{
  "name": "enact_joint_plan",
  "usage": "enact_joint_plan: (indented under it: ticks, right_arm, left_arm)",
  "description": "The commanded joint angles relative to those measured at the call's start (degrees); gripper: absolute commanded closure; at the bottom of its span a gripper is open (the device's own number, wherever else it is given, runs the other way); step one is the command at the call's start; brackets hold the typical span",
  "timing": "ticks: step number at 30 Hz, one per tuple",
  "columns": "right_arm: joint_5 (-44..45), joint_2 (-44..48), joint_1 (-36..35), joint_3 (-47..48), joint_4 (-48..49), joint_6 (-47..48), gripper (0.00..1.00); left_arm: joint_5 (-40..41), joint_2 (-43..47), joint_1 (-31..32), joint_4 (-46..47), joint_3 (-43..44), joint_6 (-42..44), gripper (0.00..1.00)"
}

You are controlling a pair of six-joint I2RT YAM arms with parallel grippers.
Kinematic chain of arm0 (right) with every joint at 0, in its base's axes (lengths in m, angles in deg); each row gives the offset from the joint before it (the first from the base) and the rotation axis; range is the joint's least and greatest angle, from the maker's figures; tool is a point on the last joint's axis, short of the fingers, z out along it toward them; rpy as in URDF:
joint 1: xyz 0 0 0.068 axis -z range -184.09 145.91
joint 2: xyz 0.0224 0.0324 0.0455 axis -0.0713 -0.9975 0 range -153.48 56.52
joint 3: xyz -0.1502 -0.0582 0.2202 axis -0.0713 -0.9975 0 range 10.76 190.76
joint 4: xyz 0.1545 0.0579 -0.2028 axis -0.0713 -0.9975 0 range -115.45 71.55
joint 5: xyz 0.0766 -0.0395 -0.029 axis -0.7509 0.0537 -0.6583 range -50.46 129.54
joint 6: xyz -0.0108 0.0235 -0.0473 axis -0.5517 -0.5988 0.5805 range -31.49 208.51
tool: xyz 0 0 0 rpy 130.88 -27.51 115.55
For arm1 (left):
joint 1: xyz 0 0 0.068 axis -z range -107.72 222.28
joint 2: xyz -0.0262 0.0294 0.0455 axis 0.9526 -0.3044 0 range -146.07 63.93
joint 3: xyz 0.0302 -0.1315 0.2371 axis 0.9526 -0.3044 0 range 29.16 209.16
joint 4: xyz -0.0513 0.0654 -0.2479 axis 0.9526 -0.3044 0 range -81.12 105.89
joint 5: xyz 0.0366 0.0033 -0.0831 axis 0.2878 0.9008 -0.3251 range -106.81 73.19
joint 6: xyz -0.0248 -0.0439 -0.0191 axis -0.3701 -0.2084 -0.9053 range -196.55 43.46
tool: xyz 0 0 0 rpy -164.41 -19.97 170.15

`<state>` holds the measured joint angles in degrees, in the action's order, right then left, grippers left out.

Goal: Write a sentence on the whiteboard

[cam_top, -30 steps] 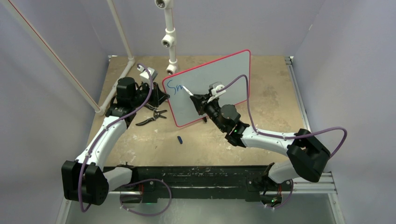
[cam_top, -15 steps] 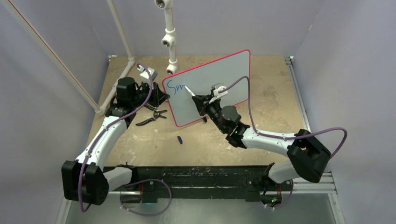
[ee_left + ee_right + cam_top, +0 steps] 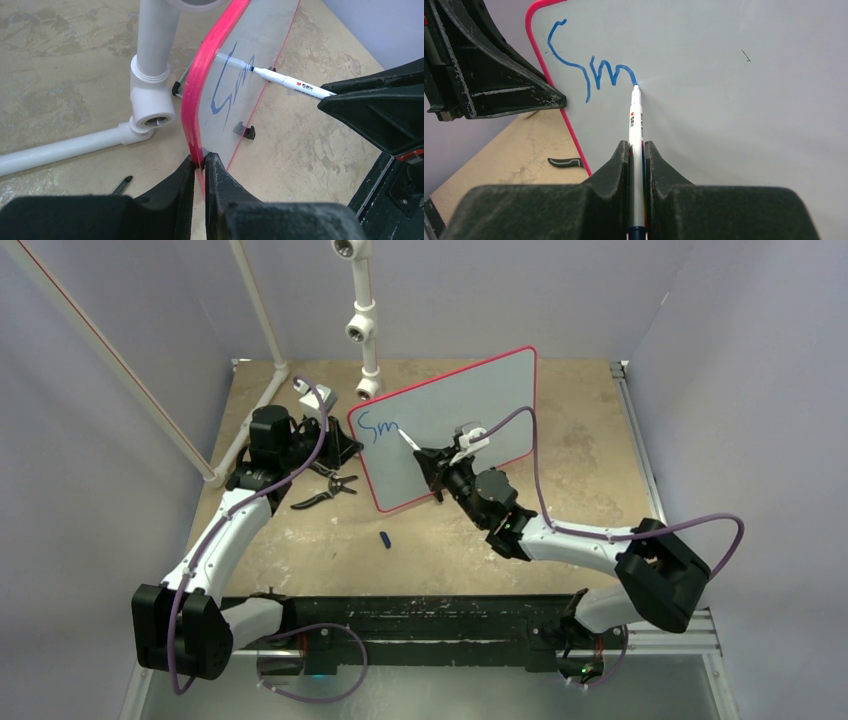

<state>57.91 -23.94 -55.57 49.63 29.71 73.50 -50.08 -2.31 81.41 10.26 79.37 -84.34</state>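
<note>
Your right gripper (image 3: 636,150) squeezes the white marker (image 3: 636,112) tight, and its tip has slid right, so the sentence (image 3: 589,75) now reads "Sm". Your left gripper (image 3: 200,167) pinches the red edge of the whiteboard (image 3: 455,405), standing near the far edge of the tabletop (image 3: 590,455). Most letters are still to come.

There are two grippers. The left gripper (image 3: 201,161) pinches the one whiteboard (image 3: 450,420), and the right gripper (image 3: 636,146) clamps the one marker (image 3: 636,110). Two blue letters (image 3: 589,75) sit beyond its fingertips. One pair of pliers (image 3: 325,492) lies beside the left gripper. One small blue cap (image 3: 385,538) lies apart from both.
</note>
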Motion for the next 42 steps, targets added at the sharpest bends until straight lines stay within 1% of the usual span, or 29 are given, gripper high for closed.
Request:
enact_joint_plan:
  ticks: [1,6,9,13,21,25,39,42]
  right_arm:
    - [1.18,2.46,0.42,-0.61,-1.54,0.11,1.00]
    - [0.50,6.42,-0.28,-0.66,-1.00,1.40,1.00]
    - [0.98,7.29,-0.28,0.52,-2.00,1.73,1.00]
    - [1.46,5.83,-0.28,2.55,-2.99,2.18,1.00]
    - [0.59,3.21,-0.28,4.40,-1.65,3.59,1.00]
    - [1.38,2.37,-0.28,4.53,-0.24,4.14,1.00]
    - [3.20,0.52,-0.28,4.51,-0.21,4.92,1.00]
    - [4.87,0.48,-0.29,3.72,-0.23,4.80,1.00]
  left_arm:
    - [0.05,0.38,-0.07,1.23,-0.12,0.94,1.00]
    - [0.03,0.49,-0.07,1.23,-0.12,0.93,1.00]
    - [0.05,0.58,-0.07,1.28,-0.12,0.93,1.00]
    - [0.03,0.62,-0.07,1.23,-0.12,0.94,1.00]
    - [-0.09,0.63,-0.07,1.23,-0.09,0.93,1.00]
    - [-0.12,0.59,-0.07,1.28,-0.12,0.89,1.00]
    - [-0.14,0.67,-0.07,1.23,-0.20,0.93,1.00]
    - [-0.17,0.75,-0.07,1.25,-0.17,0.92,1.00]
